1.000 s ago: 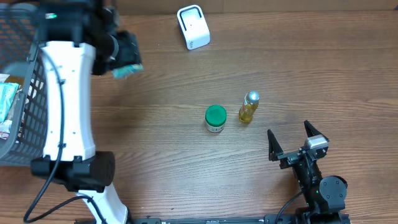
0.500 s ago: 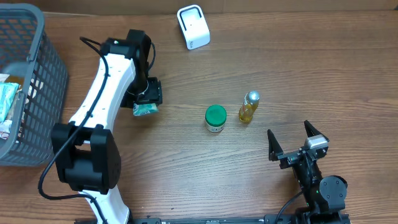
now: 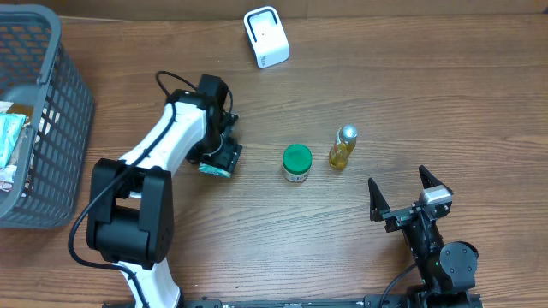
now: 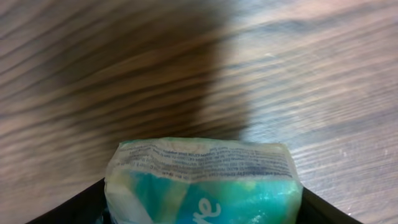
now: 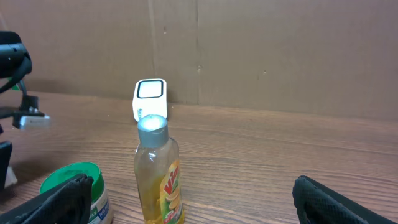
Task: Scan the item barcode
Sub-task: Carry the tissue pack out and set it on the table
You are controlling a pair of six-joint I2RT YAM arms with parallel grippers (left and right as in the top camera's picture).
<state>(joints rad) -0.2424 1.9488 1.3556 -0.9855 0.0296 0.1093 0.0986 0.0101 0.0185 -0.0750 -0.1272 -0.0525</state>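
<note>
While pinching teal wipes pack [image 4: 202, 183] in left gripper [image 3: 219, 160], low just left of green-lidded jar [image 3: 296, 162], presents printed edge outward, likely for white scanner [image 3: 266, 37] at far edge; right gripper [image 3: 401, 191] near right, wide, empty.

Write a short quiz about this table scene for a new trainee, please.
1. Multiple choice: what does the left gripper hold? A) a spoon B) a teal packet C) a cup
2. True or false: the right gripper is shut on the bottle.
3. Seen from overhead, which thing stands between the packet and the bottle?
Key: 1 B. 2 False: its jaws stand open, apart from the bottle. 3 The jar with the green lid.
</note>
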